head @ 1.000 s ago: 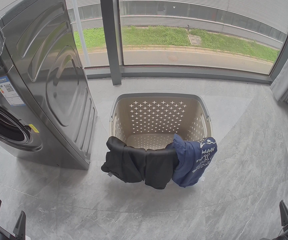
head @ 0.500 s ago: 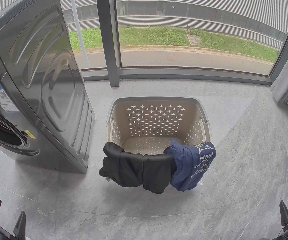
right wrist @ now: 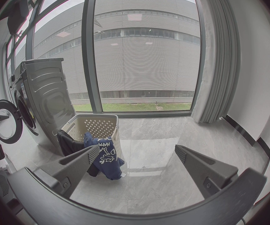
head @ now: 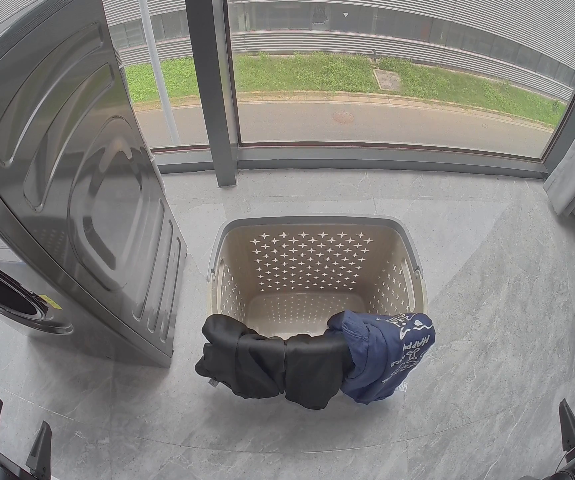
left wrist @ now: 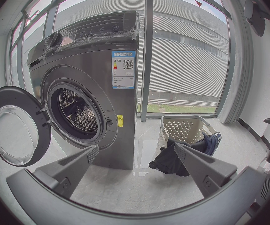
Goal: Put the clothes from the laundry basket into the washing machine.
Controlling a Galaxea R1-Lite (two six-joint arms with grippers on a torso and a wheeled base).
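Beige star-perforated laundry basket (head: pixel 314 261), black garment (head: pixel 267 365), navy garment (head: pixel 384 355) with white print, dark grey washing machine (head: pixel 81 168).

Clothes (right wrist: pixel 107 162) over laundry basket (right wrist: pixel 98 126) rim

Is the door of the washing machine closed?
No, in the left wrist view the door stands swung open beside the washing machine, and the drum shows inside.

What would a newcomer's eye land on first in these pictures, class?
A black garment and a navy blue printed garment hang side by side over the near rim of the beige star-perforated plastic laundry basket. To the basket's left stands the grey metal washing machine, its round door swung open.
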